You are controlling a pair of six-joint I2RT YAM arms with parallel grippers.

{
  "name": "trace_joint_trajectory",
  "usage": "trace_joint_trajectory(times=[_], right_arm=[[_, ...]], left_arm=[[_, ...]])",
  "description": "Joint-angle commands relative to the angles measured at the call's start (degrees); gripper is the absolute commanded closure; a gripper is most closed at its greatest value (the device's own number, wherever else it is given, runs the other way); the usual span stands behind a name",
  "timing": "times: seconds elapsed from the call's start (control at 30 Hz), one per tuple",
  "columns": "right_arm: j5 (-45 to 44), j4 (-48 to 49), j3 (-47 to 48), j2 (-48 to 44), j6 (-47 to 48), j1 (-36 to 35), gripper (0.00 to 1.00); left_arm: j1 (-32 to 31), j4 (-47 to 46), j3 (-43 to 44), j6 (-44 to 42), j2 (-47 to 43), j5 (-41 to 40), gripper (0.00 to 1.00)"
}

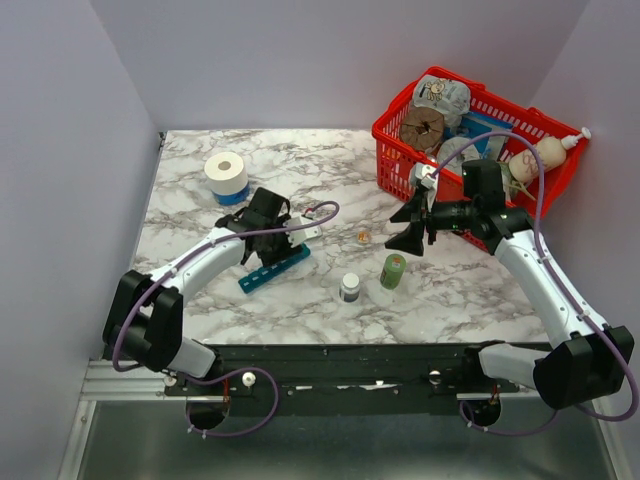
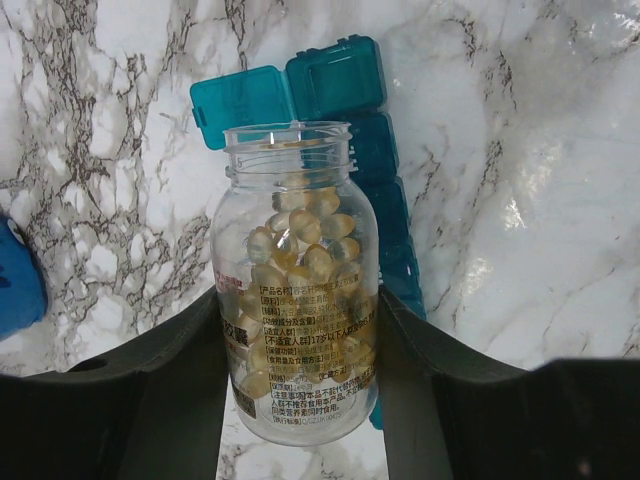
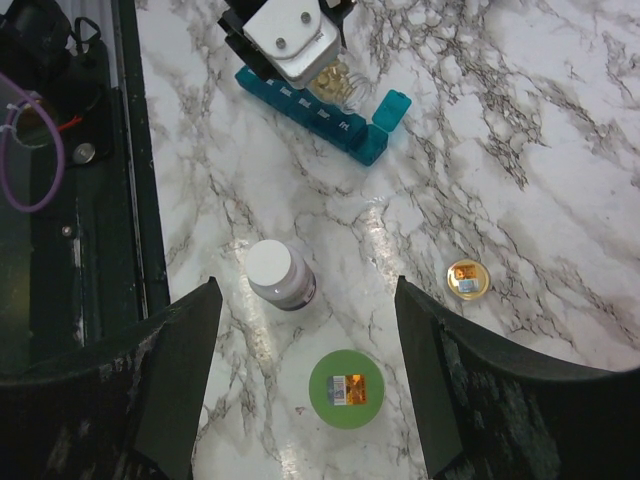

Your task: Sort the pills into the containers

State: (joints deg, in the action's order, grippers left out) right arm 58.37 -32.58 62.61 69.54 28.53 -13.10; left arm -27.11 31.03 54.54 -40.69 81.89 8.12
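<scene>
The left fingers (image 2: 185,390) grip a clear uncapped bottle (image 2: 300,400) of yellowish-brown pills (image 2: 305,260) over the long teal pill-organiser strip (image 2: 385,170) on the marble counter (image 2: 520,200); the right fingers (image 3: 170,380) stand open, empty.

Bare tabletop (image 1: 300,165) lies open across the far middle, between the white roll (image 1: 226,174) and the red basket (image 1: 400,165). The green bottle (image 1: 393,271), white-capped bottle (image 1: 349,288) and small tan cap (image 1: 363,236) stand apart, with gaps between them, seemingly below the right pincer (image 1: 408,228). The left pincer (image 1: 268,225) and its clear bottle (image 2: 295,290) block the blue organiser (image 1: 275,272) from above.
</scene>
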Motion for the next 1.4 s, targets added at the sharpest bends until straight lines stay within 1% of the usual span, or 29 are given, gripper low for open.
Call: trace_joint_trajectory(times=[0.0,0.17,0.4,0.6,1.37], right_arm=[[-0.18,1.73,-0.47,-0.11,0.47,0.27,0.21],[-0.45,1.73,-0.38,-0.11,0.29,0.27,0.21],[-0.80,1.64,-0.29,0.33,0.12,0.36,0.21],[-0.89,1.55,-0.21,0.25,0.12,0.27,0.21],[-1.59,1.11,-0.03,0.77,0.21,0.27,0.21]], left_arm=[[0.22,1.40,3.10,-1.06,2.75,-0.82,1.00],[0.13,2.98,5.22,-0.89,4.59,-2.14,1.00],[-2.68,6.06,7.77,-0.01,7.32,-6.70,1.00],[-4.26,7.55,8.47,0.26,7.58,-9.35,1.00],[-8.74,9.58,11.37,0.78,11.98,-16.56,1.00]])
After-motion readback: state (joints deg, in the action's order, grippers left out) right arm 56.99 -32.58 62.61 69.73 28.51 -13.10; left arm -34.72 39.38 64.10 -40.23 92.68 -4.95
